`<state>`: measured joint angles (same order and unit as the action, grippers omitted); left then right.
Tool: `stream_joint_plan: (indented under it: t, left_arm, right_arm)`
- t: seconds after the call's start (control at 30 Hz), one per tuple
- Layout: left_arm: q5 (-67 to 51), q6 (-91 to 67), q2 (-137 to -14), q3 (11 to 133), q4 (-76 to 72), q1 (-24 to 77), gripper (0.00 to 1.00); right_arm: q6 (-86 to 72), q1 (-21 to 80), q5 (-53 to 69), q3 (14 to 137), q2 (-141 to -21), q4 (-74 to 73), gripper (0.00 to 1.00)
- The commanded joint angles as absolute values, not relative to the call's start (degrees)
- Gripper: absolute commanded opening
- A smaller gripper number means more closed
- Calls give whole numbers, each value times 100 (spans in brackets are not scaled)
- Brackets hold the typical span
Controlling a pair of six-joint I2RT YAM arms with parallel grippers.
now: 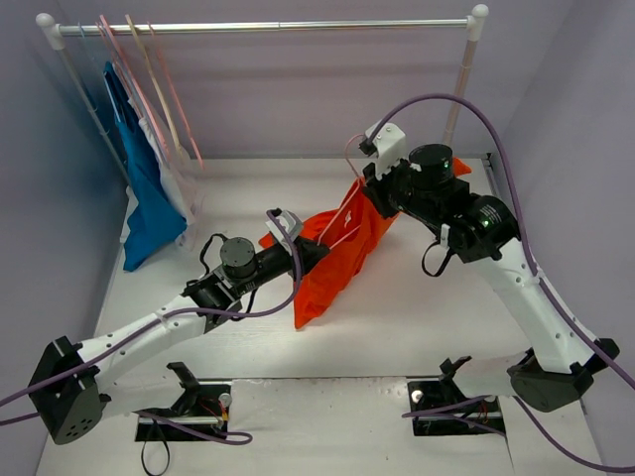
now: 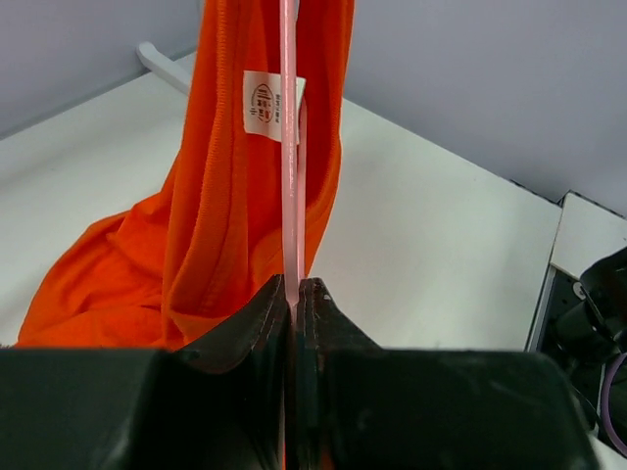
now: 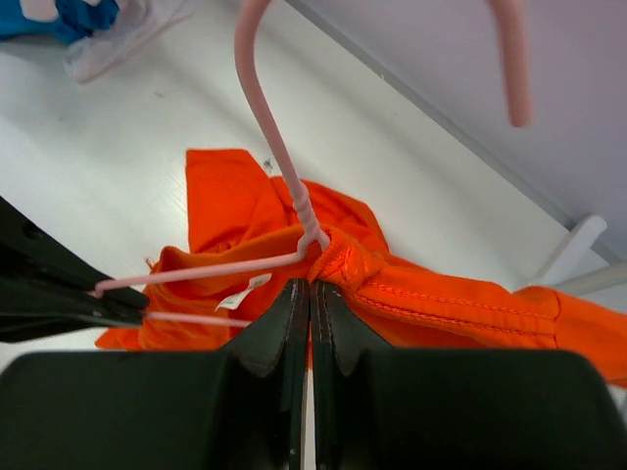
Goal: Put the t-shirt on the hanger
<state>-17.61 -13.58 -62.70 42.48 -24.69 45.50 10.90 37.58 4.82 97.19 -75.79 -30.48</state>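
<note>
At the far left, a blue garment (image 1: pixel 149 198) and a white garment (image 1: pixel 177 183) hung from the rack (image 1: pixel 268 27), with spare hangers (image 1: pixel 149 79) beside them. The left gripper (image 2: pixel 294 289) reached toward the middle of the table (image 1: pixel 427 297), its jaws clamped on a thin wire of the hanger (image 2: pixel 288 147). That wire ran straight up from the fingers, past the white label (image 2: pixel 265 106) inside the neck.

The shirt (image 1: pixel 332 263) sat mid-table between the two arms. It was draped on the hanger and lifted at the collar, with its lower part trailing on the table. The hook (image 3: pixel 260 78) stuck out above the neck opening.

The right gripper (image 3: pixel 310 289) had its jaws pressed together, tips against the bunched collar by the hanger's twisted neck. I could not tell whether cloth was pinched between them.
</note>
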Motion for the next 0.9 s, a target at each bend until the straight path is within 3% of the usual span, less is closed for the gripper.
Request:
stream_joint_plan:
  t: [0.0, 0.17, 0.37, 0.4, 0.5, 0.87]
  left_arm:
    - [-1635, -1283, -6223, 4368, -4085, 4597, 0]
    - [-1704, -1266, -6328, 4237, -4526, 4597, 0]
    - [-1547, -1265, -6416, 3938, -5307, 4623, 0]
    - [-1521, -1318, -6433, 3868, -5517, 4614, 0]
    - [-1512, -1476, -6504, 3753, -5809, 4623, 0]
    - [-1441, -1415, -6135, 3270, -5591, 4605, 0]
  right_arm:
    - [1187, 3823, 220, 9274, -7199, -2874, 0]
    - [1160, 3823, 18, 8921, -6829, -2786, 0]
    - [1204, 3823, 18, 9360, -7022, -3190, 16]
    - [1204, 3823, 18, 9386, -7031, -3208, 31]
    - [1222, 3815, 35, 9501, -7014, -3243, 51]
    - [2135, 3665, -317, 9466, -6645, -3015, 57]
